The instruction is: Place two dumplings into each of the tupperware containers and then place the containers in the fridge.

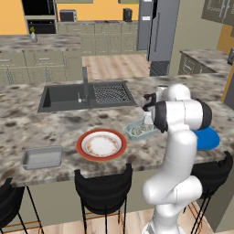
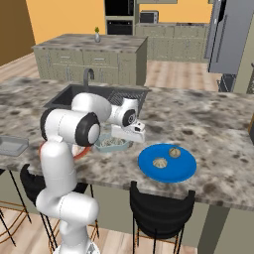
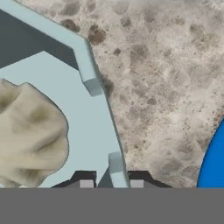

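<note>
Along the near edge of the marbled bench (image 1: 55,123) stand dark stools (image 1: 103,187). On the bench, at the near left, an empty grey tupperware container (image 1: 42,157) sits well apart from the rest. To its right is a round white plate (image 1: 101,144) with a red-orange rim. Further right, the second tupperware container (image 1: 139,130) is pale blue and holds dumplings (image 2: 113,143). The gripper (image 3: 111,180) is lowered onto this container's right wall: in the hand view its two fingers (image 3: 85,180) straddle the rim, one inside and one outside, closed on the wall, with one large crinkled dumpling (image 3: 30,135) lying inside to the left. Just right of this container lies a flat round blue disc (image 2: 166,162) carrying two more dumplings (image 2: 174,152). Beyond the plate, a dark sink (image 1: 87,95) with a tap is set into the bench. Far off at the right stands the grey steel fridge (image 1: 157,32)
</note>
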Motion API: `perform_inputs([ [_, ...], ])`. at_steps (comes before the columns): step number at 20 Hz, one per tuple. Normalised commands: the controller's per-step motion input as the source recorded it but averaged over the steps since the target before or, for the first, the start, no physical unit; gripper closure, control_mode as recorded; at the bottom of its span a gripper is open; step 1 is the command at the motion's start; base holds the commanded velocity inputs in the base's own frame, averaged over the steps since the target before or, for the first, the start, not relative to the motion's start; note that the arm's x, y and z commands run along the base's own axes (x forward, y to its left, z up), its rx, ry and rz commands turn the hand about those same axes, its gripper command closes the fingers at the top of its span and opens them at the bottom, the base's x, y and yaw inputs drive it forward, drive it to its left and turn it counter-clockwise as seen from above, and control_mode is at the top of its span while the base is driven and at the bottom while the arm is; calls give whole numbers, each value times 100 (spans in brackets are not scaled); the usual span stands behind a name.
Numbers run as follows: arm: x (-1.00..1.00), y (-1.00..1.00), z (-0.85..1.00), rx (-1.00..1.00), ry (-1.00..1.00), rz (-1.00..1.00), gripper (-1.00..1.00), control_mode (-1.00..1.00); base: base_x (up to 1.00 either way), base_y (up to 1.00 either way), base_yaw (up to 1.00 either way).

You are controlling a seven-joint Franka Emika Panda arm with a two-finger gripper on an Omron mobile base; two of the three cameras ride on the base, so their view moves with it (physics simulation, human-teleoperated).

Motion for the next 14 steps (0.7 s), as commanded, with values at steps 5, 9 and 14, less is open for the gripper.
perform_inputs([
  [5, -4, 1, 73, 0, 1, -4, 100, -100, 0, 0, 0],
  [9, -62, 0, 79, 1, 0, -27, 100, -100, 0, 0, 0],
  [14, -75, -3, 68, 8, 0, -37, 100, -100, 0, 0, 0],
])
